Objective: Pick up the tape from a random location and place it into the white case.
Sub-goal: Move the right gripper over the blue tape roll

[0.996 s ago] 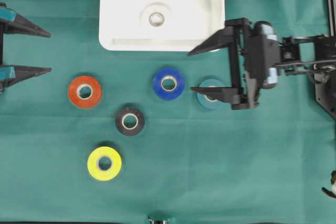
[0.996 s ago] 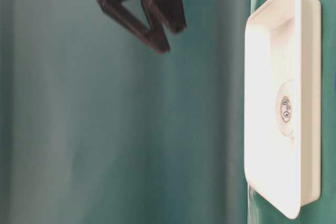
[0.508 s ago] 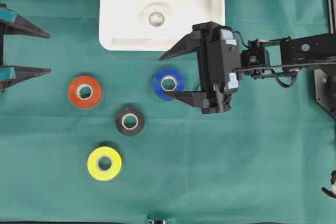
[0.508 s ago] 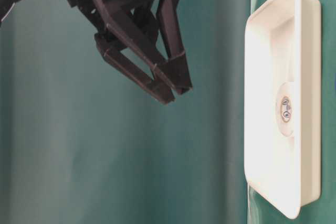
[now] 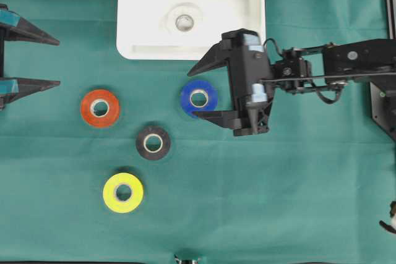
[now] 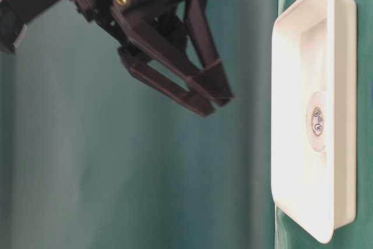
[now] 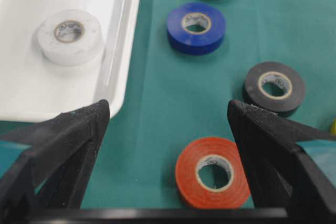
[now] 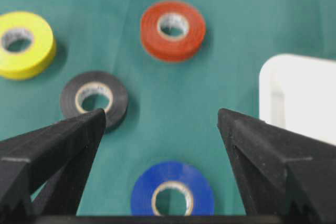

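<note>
So the right gripper [image 5: 197,91] hangs wide open and empty over the blue tape [image 5: 198,97] mid-frame — white case [image 5: 148,35] sits top centre — left gripper [image 5: 55,61] gapes empty at the left edge.

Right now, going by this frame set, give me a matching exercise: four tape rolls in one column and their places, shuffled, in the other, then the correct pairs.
Things:
1. white roll
2. blue roll
3. yellow roll
4. orange roll

Places:
A. on the cloth, between the fingers of the open right gripper
B. inside the white case
C. on the cloth, farthest from the case
D. on the cloth, nearest the open left gripper

Pairs: 1-B, 2-A, 3-C, 4-D
</note>
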